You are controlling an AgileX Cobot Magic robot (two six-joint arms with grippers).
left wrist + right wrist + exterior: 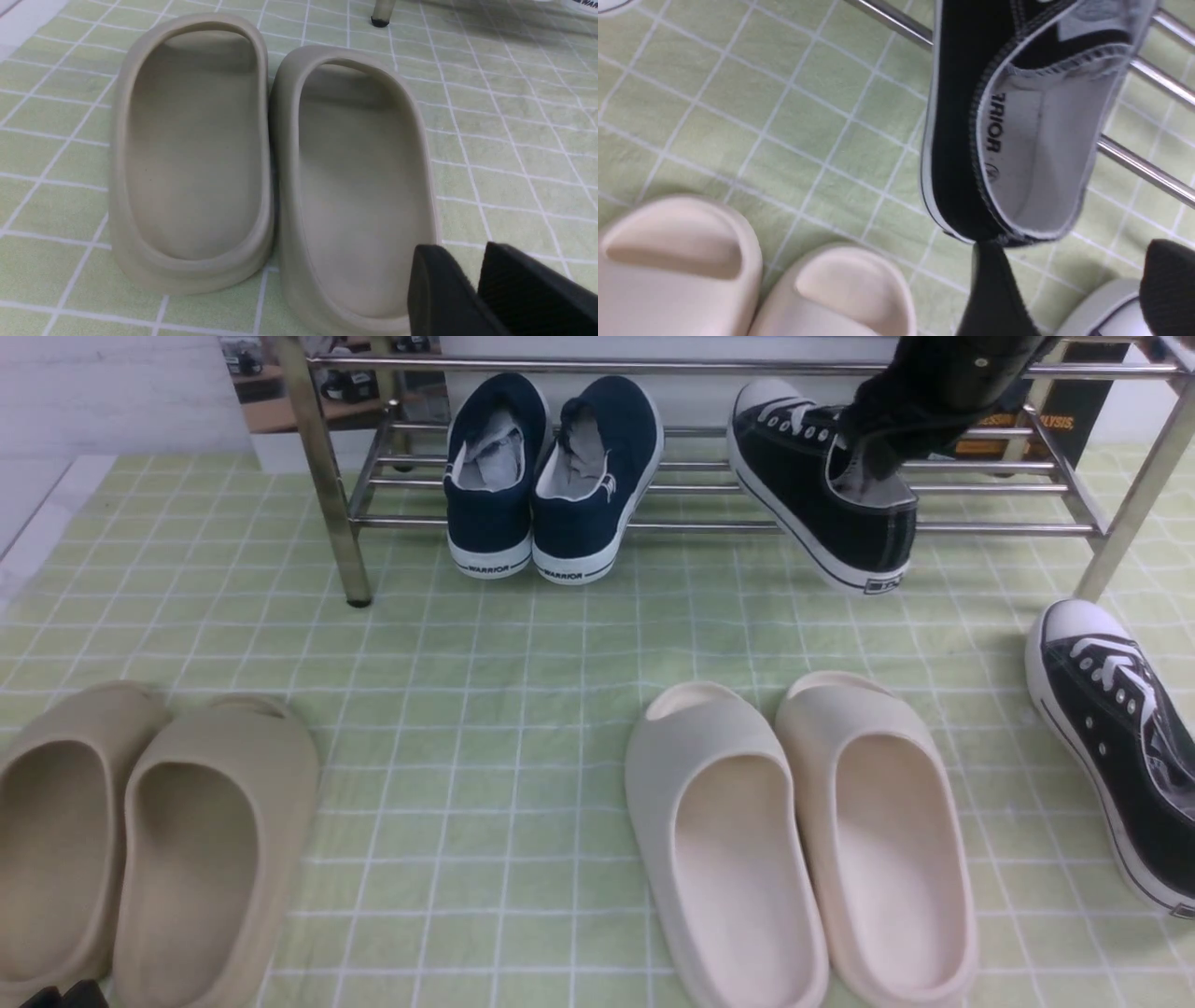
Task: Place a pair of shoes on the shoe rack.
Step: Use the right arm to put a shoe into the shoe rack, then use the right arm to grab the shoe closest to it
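One black canvas sneaker (812,495) lies slanted on the lower bars of the chrome shoe rack (317,457), its heel hanging over the front bar. My right arm reaches down over it. In the right wrist view my right gripper (1073,275) is open, fingers wide apart just behind that sneaker's heel (962,140), holding nothing. The second black sneaker (1120,747) lies on the green cloth at the right edge; its white toe cap (1101,308) shows between the right fingers. My left gripper (460,254) hovers over the beige slides, its jaws slightly apart and empty.
Navy WARRIOR slip-ons (551,476) sit on the rack's lower shelf, left of the black sneaker. Beige slides (140,840) lie at the front left, cream slides (803,840) at the front middle. A rack leg (1130,504) stands near the second sneaker.
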